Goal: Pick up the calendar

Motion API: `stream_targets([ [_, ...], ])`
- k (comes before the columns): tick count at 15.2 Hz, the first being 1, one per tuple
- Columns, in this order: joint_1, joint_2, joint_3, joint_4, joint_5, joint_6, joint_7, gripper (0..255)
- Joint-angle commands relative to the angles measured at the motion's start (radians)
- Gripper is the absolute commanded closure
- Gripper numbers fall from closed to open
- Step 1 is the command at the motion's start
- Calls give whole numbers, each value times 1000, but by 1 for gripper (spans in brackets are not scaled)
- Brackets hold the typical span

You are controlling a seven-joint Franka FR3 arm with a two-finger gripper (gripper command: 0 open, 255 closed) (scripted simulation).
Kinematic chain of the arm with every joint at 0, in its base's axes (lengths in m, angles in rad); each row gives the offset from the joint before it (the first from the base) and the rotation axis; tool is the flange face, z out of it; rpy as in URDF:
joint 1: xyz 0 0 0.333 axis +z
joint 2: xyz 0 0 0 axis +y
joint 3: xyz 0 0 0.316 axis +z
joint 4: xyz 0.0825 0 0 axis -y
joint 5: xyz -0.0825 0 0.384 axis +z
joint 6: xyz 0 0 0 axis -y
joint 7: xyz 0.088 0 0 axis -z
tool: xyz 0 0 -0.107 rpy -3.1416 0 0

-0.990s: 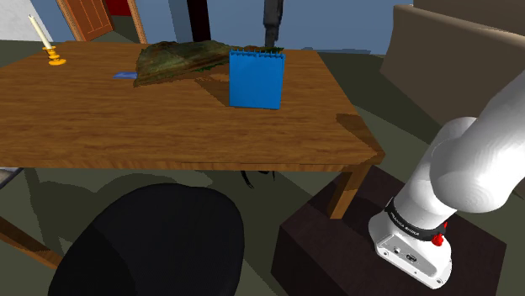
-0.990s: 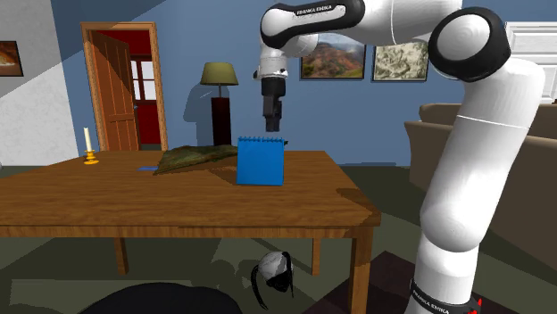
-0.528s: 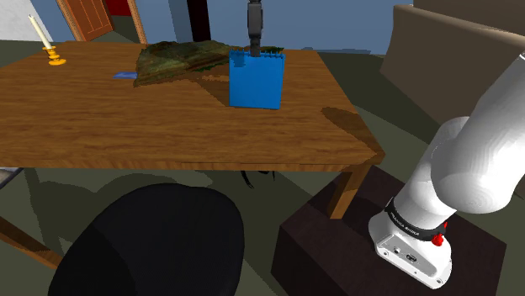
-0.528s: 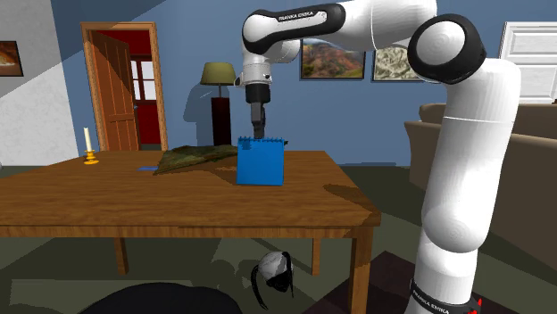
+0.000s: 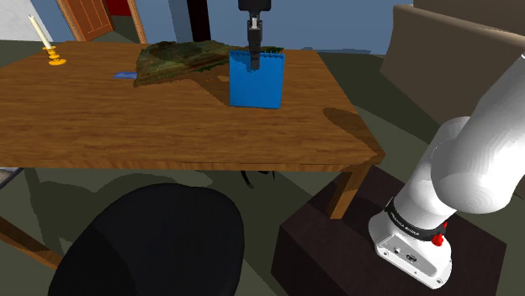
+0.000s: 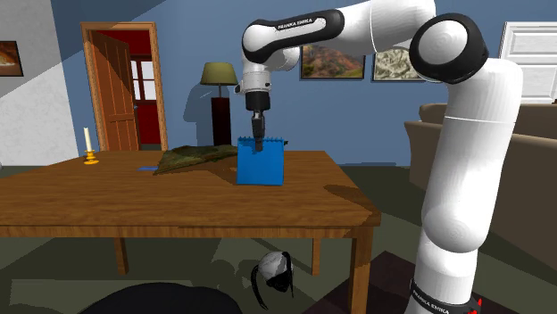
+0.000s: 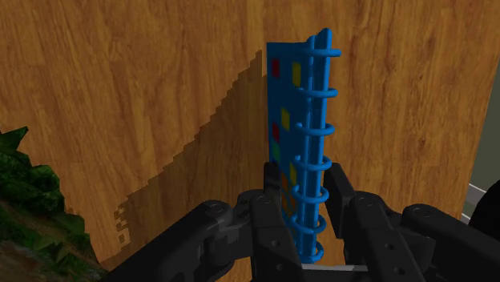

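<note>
Calendar (image 6: 260,164) first: it is the blue one with a ring binding along its top edge. It stands upright on the desk (image 6: 178,201), about halfway back and toward the second exterior view's right.

Closest to me, low down, sits a black rounded seat (image 5: 143,244). Beside it is the dark stand (image 5: 336,244), from which the white arm (image 6: 464,134) rises and bends over the desk. That long reach makes sense: the calendar is well away from the stand, so the arm goes up and over to meet it from above.

The tool (image 6: 258,143) points straight down and straddles the ring binding. I take that to be the one narrow part that offers a hold on a thing standing like this. Whether the tool has clenched on the binding or merely sits around it, I cannot tell. The calendar rests on the desk, not yet lifted.

Just behind it lies a rumpled green cloth (image 6: 192,157), and farther off a candle (image 6: 88,143) stands at the desk's far corner. Past that are an open wooden door (image 6: 116,89) and a lamp (image 6: 219,76).
</note>
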Motion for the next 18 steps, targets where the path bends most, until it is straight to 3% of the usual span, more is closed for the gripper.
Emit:
stream_targets([
  [1, 0, 0, -1, -1, -1, 1, 0, 255],
  [7, -1, 0, 0, -4, -1, 3, -1, 255],
  [18, -1, 35, -1, 187, -1, -152, 13, 255],
])
